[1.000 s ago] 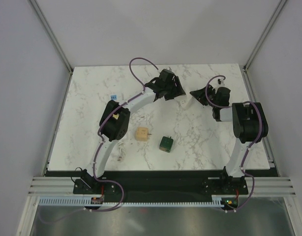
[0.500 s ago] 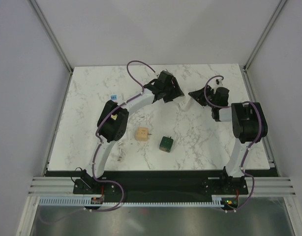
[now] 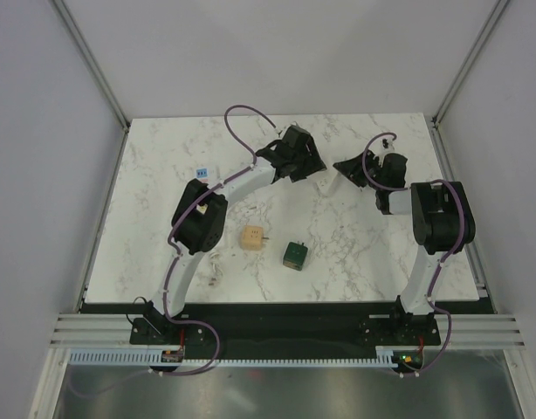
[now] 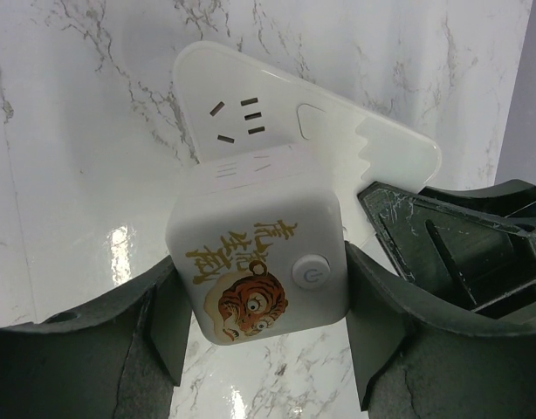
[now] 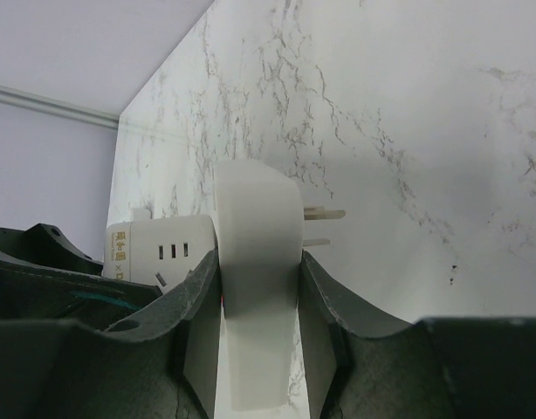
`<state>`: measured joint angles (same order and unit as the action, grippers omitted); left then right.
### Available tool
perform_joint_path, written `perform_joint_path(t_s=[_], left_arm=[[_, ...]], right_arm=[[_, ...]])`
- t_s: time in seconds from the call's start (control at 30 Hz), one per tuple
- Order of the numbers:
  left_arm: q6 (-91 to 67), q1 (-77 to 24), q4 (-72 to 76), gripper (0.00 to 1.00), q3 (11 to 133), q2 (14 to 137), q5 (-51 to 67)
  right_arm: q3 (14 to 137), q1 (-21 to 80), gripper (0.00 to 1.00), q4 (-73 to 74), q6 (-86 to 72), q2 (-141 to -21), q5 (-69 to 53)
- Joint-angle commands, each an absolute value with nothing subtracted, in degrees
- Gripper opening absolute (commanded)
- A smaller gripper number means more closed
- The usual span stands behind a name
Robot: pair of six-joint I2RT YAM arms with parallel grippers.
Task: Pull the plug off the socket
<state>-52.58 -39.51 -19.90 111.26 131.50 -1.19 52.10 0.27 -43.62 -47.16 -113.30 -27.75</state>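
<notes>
White tiger-print plug: far-centre of table, seated face-on in flat white socket, btwn both arms. L gripper clamps plug's sides; R gripper pinches socket edgewise. Pull axis approx. horizontal: plug lies left of socket, so L arm is nearer. Plug pins hidden; seam hard to read. Socket's own prongs stick out opp. side.

Left gripper, right gripper — both clamped

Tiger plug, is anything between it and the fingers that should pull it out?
Nothing visible. The left fingers press both sides of the tiger plug, which sits in the white socket. The right fingers clamp that socket.
</notes>
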Motion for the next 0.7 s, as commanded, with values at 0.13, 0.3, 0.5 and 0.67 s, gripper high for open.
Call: perform_joint_path(t_s=[0.13, 0.3, 0.5, 0.67], left_arm=[[-52.8, -38.9, -13.9, 0.02, 110.3, 122.0, 9.8], [-51.2, -39.1, -15.5, 0.02, 109.2, 120.1, 4.6], [-48.7, -39.3, -16.8, 0.02, 110.5, 120.1, 8.1], [-48.9, -39.8, -15.9, 0.02, 110.1, 119.8, 7.2]], right_arm=[[54.0, -1.4, 0.0, -41.0, -42.5, -113.6, -17.8], [54.1, -1.4, 0.0, -40.3, -42.3, -113.5, -17.3], [54.7, -1.4, 0.0, -39.3, -42.1, -113.7, -16.9], [54.8, -1.5, 0.0, -38.8, -42.0, -113.8, -16.7]])
